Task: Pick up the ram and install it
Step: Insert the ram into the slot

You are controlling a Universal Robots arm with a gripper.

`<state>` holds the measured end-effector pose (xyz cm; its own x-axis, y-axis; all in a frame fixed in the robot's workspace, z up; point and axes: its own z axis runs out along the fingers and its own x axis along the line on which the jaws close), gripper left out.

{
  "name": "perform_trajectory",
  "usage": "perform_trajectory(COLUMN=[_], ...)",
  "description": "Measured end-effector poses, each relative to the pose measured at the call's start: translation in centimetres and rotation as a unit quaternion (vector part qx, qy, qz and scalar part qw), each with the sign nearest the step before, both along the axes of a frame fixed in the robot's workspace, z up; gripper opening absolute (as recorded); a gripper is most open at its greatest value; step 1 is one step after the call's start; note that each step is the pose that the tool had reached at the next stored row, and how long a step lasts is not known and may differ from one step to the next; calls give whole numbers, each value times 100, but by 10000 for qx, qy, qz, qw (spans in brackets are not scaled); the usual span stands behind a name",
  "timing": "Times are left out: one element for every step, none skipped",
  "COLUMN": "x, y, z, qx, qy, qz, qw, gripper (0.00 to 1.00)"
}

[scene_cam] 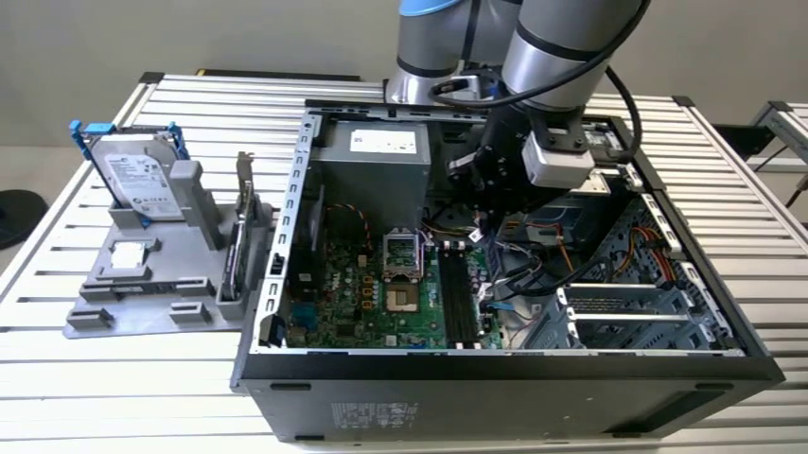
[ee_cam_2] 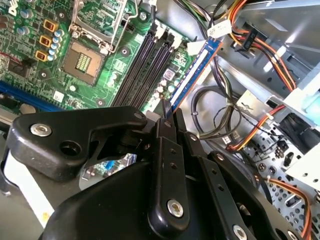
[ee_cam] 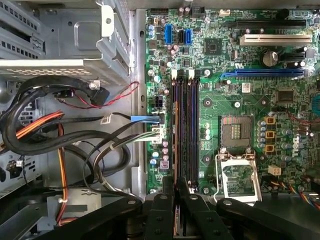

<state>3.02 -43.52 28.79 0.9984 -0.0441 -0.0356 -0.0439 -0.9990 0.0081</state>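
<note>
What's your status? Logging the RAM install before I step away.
Gripper shut on the ram, inside the computer case. Ram edge-on above the motherboard's memory slots, not seated. Cable bundle beside slots, not blocking.

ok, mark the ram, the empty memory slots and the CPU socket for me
ram (ee_cam_2: 192,75): second wrist view, on the blue edge of the stick held ahead of the gripper.
memory slots (ee_cam: 192,135): first wrist view, midway along a black slot.
CPU socket (ee_cam: 235,131): first wrist view, on the open contact field.

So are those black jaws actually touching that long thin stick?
Touching. In the second wrist view the gripper has its jaws closed on the middle of the ram, which runs out from between them.
</note>
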Motion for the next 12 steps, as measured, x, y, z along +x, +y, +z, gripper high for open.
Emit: perform_trajectory(x=[0, -1, -2, -3, -3, -3, -4, -5, -5, -6, -6, -7], y=[0, -1, -1, -2, -2, -2, -2, -2, -2, -2, -1, -2], z=[-10, -19, -29, -39, -49, -59, -68, -77, -84, -93, -102, -110], qx=[-1, -1, -2, -2, -2, -2, -2, -3, -3, -3, -3, -3], qy=[0, 0, 0, 0, 0, 0, 0, 0, 0, 0, 0, 0], qz=[0, 1, 0, 0, 0, 0, 0, 0, 0, 0, 0, 0], qw=[10000, 10000, 10000, 10000, 10000, 10000, 10000, 10000, 10000, 10000, 10000, 10000], gripper=[0, 0, 0, 0, 0, 0, 0, 0, 0, 0, 0, 0])
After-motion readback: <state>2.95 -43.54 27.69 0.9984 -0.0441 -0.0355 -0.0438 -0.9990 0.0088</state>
